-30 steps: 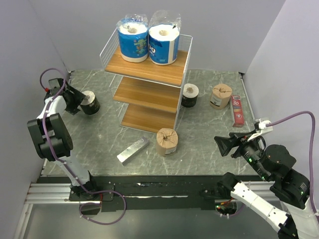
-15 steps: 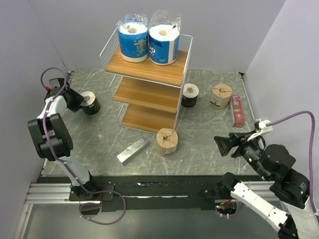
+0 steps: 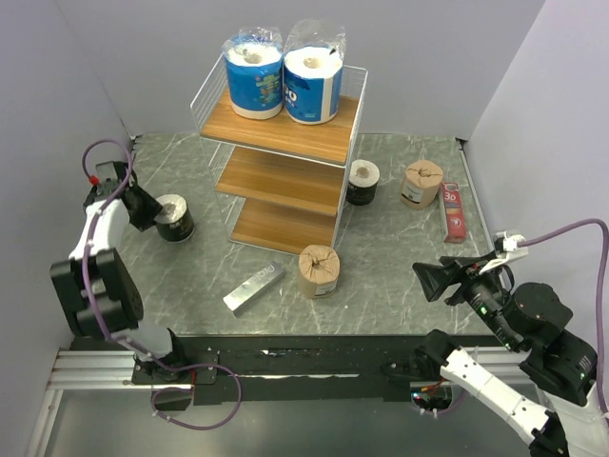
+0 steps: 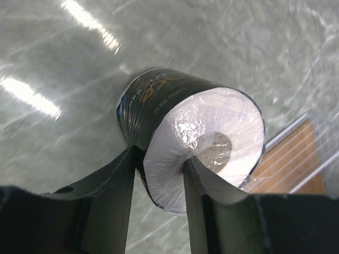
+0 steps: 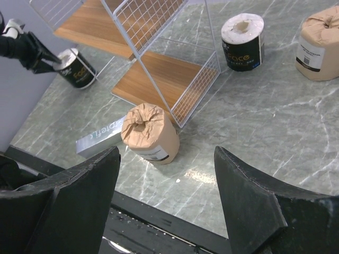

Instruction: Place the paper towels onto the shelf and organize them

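My left gripper is shut on the rim of a black-wrapped paper towel roll at the table's left; in the left wrist view one finger is outside the black wrap and the other sits at the core. Two blue rolls stand on the top board of the shelf. A second black roll and a brown roll stand right of the shelf. Another brown roll stands in front of it. My right gripper is open and empty, above the table's near right.
A flat silver bar lies left of the front brown roll. A slim red box lies at the far right. The shelf's two lower boards hold nothing. Grey walls close in both sides.
My left gripper and the black roll have shifted a little toward the near side of the table. The right arm has barely moved.
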You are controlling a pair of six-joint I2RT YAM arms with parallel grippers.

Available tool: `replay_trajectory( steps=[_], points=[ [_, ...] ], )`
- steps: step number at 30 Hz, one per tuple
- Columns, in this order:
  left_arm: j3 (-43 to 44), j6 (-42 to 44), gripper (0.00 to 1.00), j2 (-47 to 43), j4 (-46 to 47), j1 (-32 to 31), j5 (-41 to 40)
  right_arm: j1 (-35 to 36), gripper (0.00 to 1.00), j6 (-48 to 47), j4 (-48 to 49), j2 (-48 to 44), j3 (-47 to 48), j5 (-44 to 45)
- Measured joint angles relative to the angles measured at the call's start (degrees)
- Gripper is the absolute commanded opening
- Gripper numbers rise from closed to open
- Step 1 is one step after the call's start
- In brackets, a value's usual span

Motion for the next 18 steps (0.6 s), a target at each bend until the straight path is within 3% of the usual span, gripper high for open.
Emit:
replay_trajectory(
  steps=[11, 18],
  points=[
    [-16.0, 3.4, 0.37, -30.3, -5.7, -2.5, 3.0, 0.0, 0.79, 0.4, -2.1, -3.0, 0.1, 1.2],
    [-19.8, 3.4, 0.34, -45.6, -12.4, -5.2, 7.9, 0.0, 0.78, 0.4, -3.5, -2.6, 0.3, 1.1]
  ],
)
